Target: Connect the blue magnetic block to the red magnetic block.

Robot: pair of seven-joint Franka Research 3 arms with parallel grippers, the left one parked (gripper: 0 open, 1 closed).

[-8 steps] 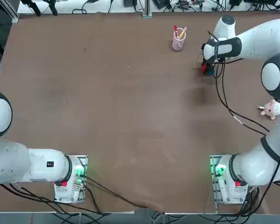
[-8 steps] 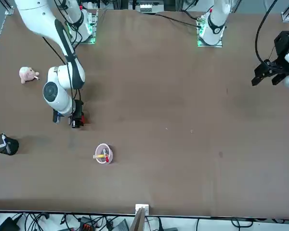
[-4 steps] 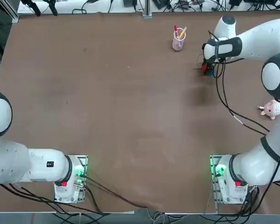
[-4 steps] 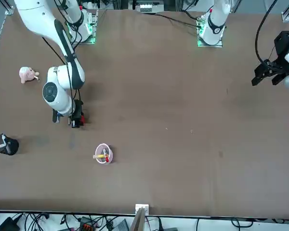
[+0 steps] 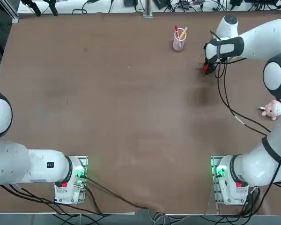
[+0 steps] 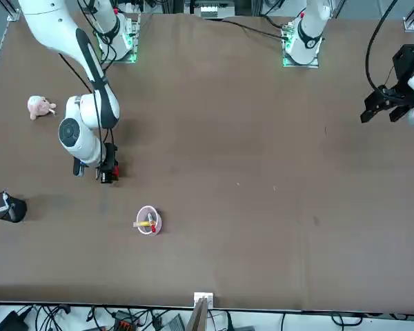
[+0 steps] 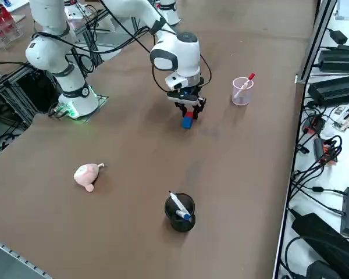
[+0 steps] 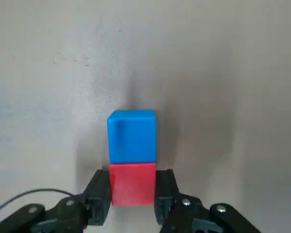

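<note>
Two joined blocks, red one (image 8: 133, 184) in right hand (image 8: 133, 194), cup (image 7: 242, 92) near

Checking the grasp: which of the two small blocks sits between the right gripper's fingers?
The red block, between the right gripper's fingers; the blue one sits beyond the fingertips.

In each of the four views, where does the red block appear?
Top view: upper right, red block under the arm's end.
Front view: left of centre, a red bit beside the right pincer.
Right side view: upper middle, above the blue block.
Right wrist view: between the fingers.
Shared by three, not wrist: pink cup.
</note>
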